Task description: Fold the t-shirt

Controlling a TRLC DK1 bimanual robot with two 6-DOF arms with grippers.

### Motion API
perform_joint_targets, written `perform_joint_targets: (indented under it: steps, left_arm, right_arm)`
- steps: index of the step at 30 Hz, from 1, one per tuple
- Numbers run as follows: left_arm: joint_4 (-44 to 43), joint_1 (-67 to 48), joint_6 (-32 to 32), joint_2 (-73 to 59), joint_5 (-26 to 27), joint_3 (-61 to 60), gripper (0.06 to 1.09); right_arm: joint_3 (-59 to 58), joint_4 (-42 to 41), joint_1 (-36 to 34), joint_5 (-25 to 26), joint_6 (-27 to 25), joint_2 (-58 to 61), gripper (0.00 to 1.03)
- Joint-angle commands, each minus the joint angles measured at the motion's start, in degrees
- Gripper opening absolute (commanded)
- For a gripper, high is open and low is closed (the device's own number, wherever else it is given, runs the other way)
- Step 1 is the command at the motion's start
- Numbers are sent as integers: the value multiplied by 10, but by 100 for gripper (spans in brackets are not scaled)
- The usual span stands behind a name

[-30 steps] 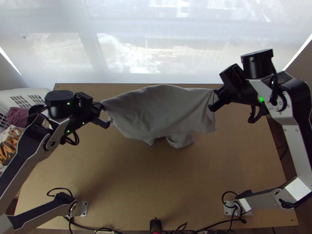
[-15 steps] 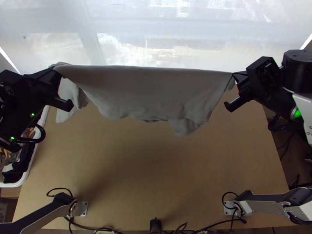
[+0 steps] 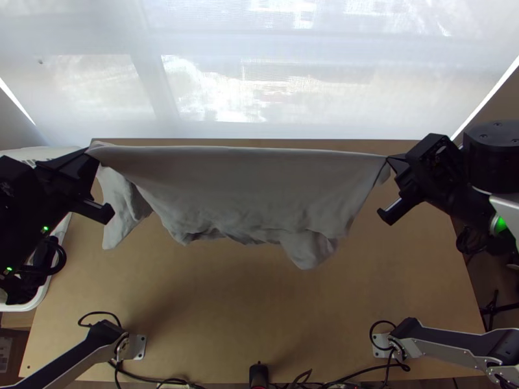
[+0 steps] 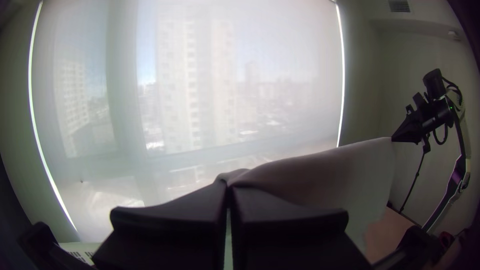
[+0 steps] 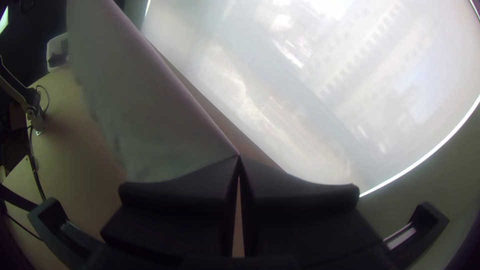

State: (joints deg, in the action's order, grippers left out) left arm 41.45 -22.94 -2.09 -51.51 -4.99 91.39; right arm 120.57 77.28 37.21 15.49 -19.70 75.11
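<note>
T-shirt (image 3: 246, 188): one, grey, hanging as a wide curtain between the grippers, over the far part of the table (image 3: 240, 311); whether it is touching the wood, one cannot tell
Left gripper (image 3: 87, 152): closed, pinching one end of the shirt's upper edge near the table's far left corner
Right gripper (image 3: 390, 159): closed, pinching the other end, a little in from the table's right edge
Upper edge: running nearly straight from grip to grip; step in hand, by judgement, is spreading the shirt before a fold; both grippers are needing to keep one height and one spacing, since pulling wider is risking a slip from such small pinches
Lower folds (image 3: 305, 249): bunching unevenly; laying down well is meaning letting these meet the wood first, then drawing both grips evenly so the cloth is trailing flat
Left flap (image 3: 117, 214): dangling beneath the left grip, likely doubling under if lowered straight; a gentle drag is probably opening it
Far edge of table: lying close to the upper edge in the top view; window blind (image 3: 214, 78) is standing beyond, so pushing outward is offering little room
Left edge of table: white basket (image 3: 29, 303) is sitting just beside it; the flap is risking a snag on the rim
Near side of table: bare wood is stretching toward the arm bases (image 3: 138, 347), giving the better room for drawing and folding
</note>
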Motion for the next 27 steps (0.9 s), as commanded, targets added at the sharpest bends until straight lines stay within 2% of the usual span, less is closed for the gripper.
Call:
perform_joint_targets:
  steps: [1, 8, 13, 16, 20, 23, 27]
  left_arm:
    - [39, -20, 24, 36, 7, -31, 9]
    - [99, -68, 45, 55, 10, -46, 9]
    - [89, -86, 42, 68, 12, -142, 9]
    - [41, -93, 38, 64, 19, -206, 9]
    - [-52, -81, 24, 19, 23, -269, 9]
    - [-140, -30, 6, -34, 51, -305, 9]
    - [-237, 26, -8, -131, 60, -311, 9]
  right_arm:
    - [-19, 40, 31, 0, 8, -18, 3]
    - [-79, 49, 59, -1, 9, -48, 3]
    - [-159, 34, 59, 0, 18, -55, 3]
    - [-214, -11, 52, -3, 14, -55, 3]
    - [-297, -124, 20, -13, -17, -48, 3]
    - [-324, -201, -36, -43, -39, -15, 3]
    - [-345, -286, -108, -74, -58, 44, 3]
